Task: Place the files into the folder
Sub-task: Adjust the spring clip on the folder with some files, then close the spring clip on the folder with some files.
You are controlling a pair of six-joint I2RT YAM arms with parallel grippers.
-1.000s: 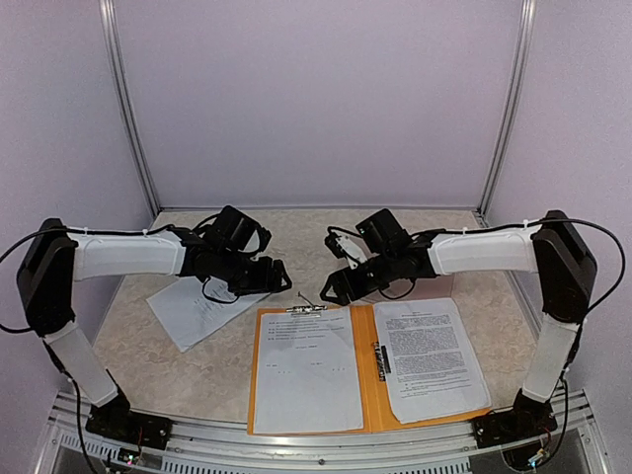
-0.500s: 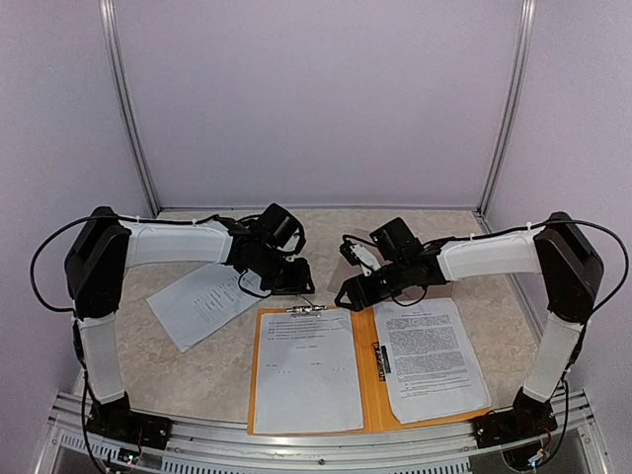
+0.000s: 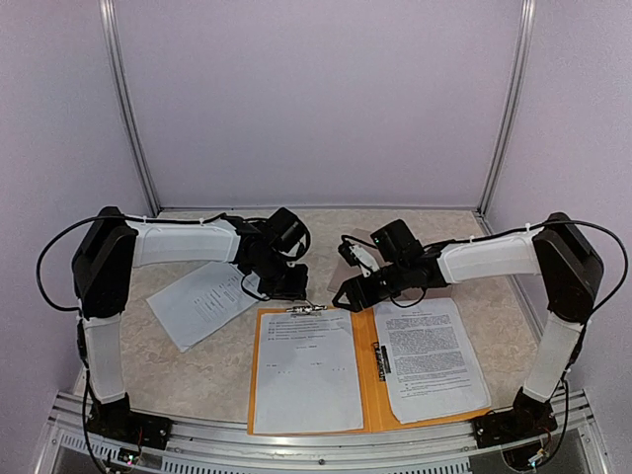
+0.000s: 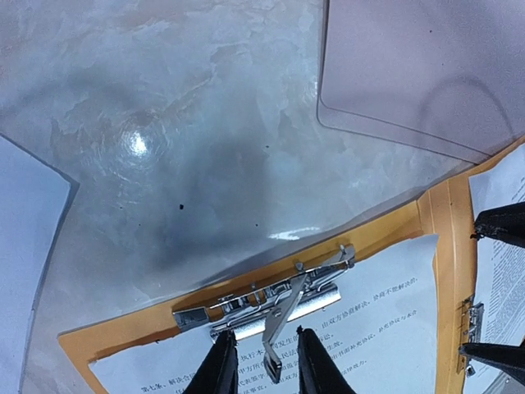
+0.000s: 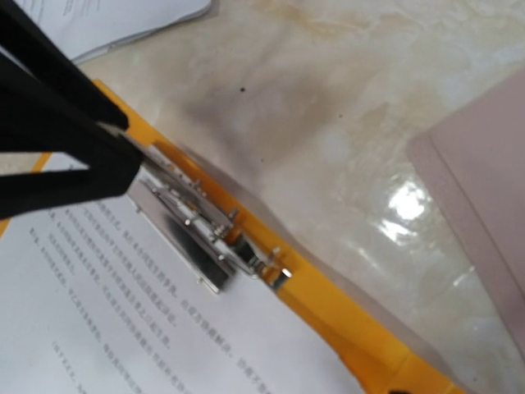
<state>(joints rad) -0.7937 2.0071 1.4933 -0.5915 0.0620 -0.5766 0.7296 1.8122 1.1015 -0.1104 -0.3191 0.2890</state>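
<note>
Well, the left gripper (image 4: 264, 338) is hanging at the folder's (image 4: 447, 222) clip (image 4: 238, 310), jaws slightly apart round its lever (image 4: 285, 310), maybe to lift it; the right gripper (image 3: 344, 292) is gaping.

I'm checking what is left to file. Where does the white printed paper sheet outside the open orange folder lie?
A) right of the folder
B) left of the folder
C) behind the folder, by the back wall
B: the white printed paper sheet lies flat to the left of the open orange folder.
</note>
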